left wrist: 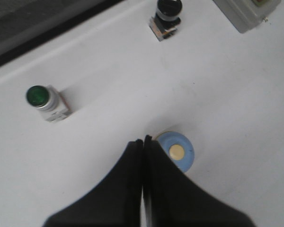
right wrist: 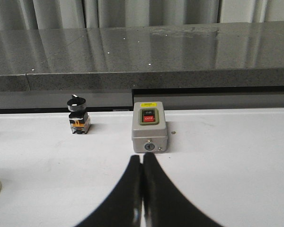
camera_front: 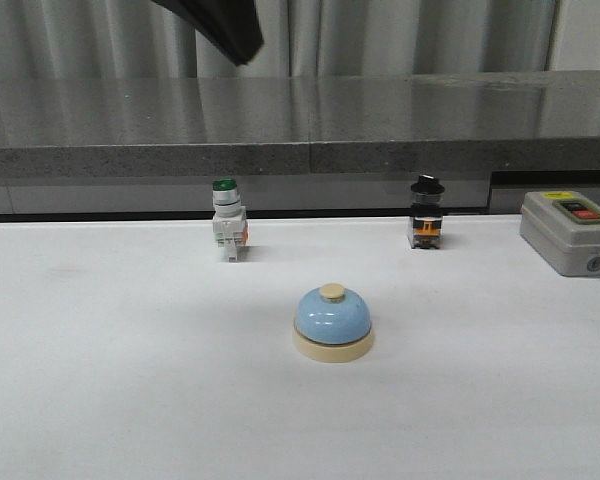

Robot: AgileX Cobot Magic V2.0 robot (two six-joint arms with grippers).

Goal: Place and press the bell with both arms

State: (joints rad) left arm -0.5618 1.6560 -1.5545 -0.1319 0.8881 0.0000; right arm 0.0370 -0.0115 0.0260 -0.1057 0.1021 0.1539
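left pincer [left wrist: 145, 140]: fingers pressed together, holding nothing, raised above the table. right pincer [right wrist: 142, 159]: likewise pressed together, empty.
bell [left wrist: 176, 151]: one, upright on the white table [camera_front: 100, 380], well below the left fingertips, apart from them; off to the side of the right pincer.
progress, judged: bell looks placed; the press is left to do.
farther out: green-capped switch [left wrist: 42, 101], one; black-knobbed switch [right wrist: 77, 115], one; grey button box [right wrist: 149, 125], one, just ahead of the right pincer.

You have a white table [camera_front: 100, 380] in front, matte, evenly lit. Behind it runs a grey stone ledge [camera_front: 310, 125], glossy on top with pale reflections, dark gap below it. Grey-white curtains [camera_front: 400, 35] hang along the back wall.
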